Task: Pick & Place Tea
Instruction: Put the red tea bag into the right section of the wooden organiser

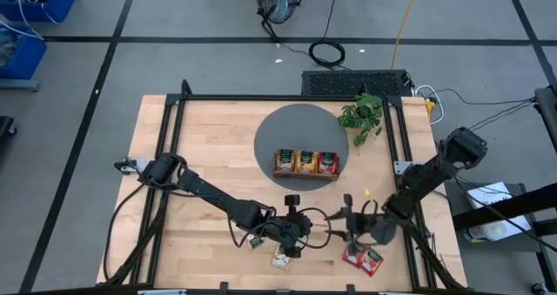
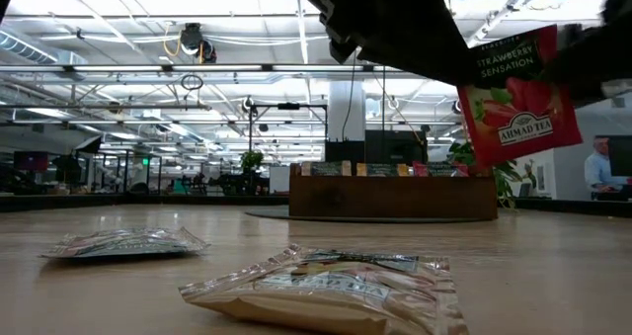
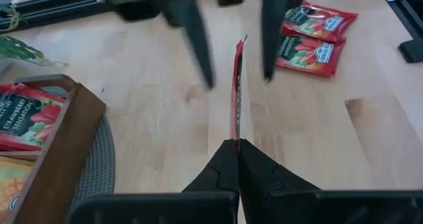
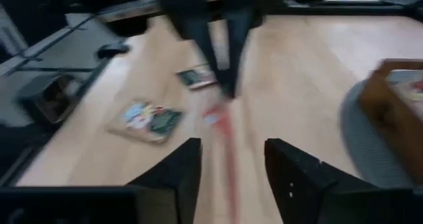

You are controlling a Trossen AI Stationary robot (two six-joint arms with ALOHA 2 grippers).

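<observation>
We see a flat red foil tea sachet (image 3: pixel 236 85), printed with strawberries, held edge-on above the pale wooden table (image 1: pixel 209 138), on the near side of the brown wooden tray (image 1: pixel 305 165). The left gripper (image 3: pixel 238 145) is clenched on one edge of that sachet, its two dark fingers pressed flat together. The right gripper (image 4: pixel 228 164) faces it from the other side with its black, wedge-shaped fingers (image 4: pixel 297 171) spread apart, the thin red sachet lying in the gap between them and touching neither, so far as we can tell. In the low view the sachet hangs upright in the air, glossy and slightly creased. The tray sits on a round grey mat (image 1: pixel 278 130) beyond the grippers; its three compartments hold upright packets, red, orange and pale, standing in rows. A small leafy green plant (image 1: pixel 361 117) stands just beside the mat. Nearer than the tray, two more red sachets (image 1: pixel 363 259) lie overlapping flat on the wood close to the right arm. A pale, crinkled foil sachet (image 1: pixel 282 258) rests flat near the left gripper, and in the low view a second silvery one (image 2: pixel 123 242) lies beside it.
</observation>
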